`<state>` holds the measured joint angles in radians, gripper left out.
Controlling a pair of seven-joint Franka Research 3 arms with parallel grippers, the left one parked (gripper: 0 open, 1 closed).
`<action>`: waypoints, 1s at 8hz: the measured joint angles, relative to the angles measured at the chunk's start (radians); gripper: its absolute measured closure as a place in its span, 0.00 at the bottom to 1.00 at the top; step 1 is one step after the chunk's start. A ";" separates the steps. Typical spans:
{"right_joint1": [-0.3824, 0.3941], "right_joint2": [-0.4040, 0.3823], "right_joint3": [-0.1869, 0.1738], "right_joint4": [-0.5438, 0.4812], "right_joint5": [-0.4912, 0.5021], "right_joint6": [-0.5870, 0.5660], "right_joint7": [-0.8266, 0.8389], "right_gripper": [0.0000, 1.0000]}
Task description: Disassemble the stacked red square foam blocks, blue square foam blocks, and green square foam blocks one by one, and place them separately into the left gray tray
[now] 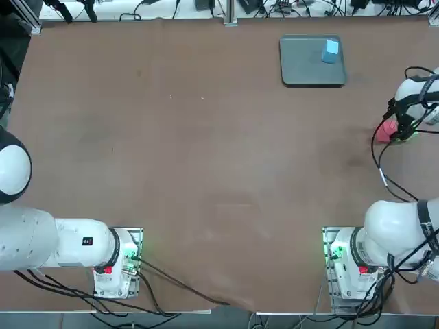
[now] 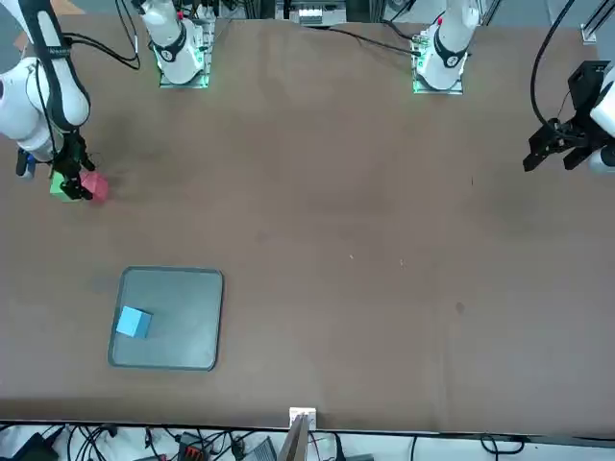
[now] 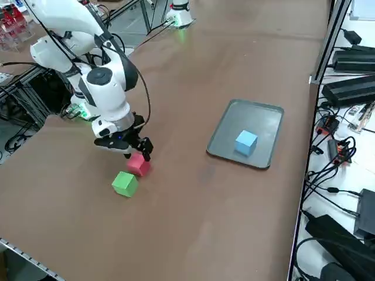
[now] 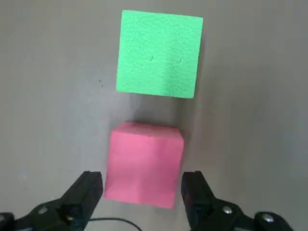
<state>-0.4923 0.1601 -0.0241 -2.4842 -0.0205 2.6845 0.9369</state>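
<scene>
- The right claw (image 4: 142,192) hangs low over the table (image 1: 206,171) near its right edge, its two fingers (image 4: 84,192) spread wide apart, released and grasping nothing.
- The red foam cube (image 4: 143,163) sits on the table between those fingers; in the wrist view a narrow gap shows on each side, and I cannot tell whether either finger touches it.
- In the right side view the claw (image 3: 133,151) stands right above the red foam cube (image 3: 139,164), partly hiding its top.
- The green foam cube (image 4: 160,54) rests on the table just beside the red one, apart from it by a thin strip of table, and outside the fingers' reach.
- The blue foam cube (image 1: 330,51) lies inside the gray tray (image 1: 302,72), near the tray's right-hand far corner in the top view.
- The tray sits flat on the table's far side, well apart from the red and green cubes; it holds only the blue cube.
- None of the three cubes is stacked on another.
</scene>
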 joint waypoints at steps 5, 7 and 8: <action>-0.008 0.031 0.001 -0.001 0.000 0.044 0.000 0.00; -0.015 0.065 0.001 -0.002 0.000 0.091 -0.001 0.03; -0.017 0.084 0.001 -0.002 0.000 0.117 -0.001 0.04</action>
<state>-0.5088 0.2441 -0.0229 -2.4860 -0.0205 2.8010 0.9362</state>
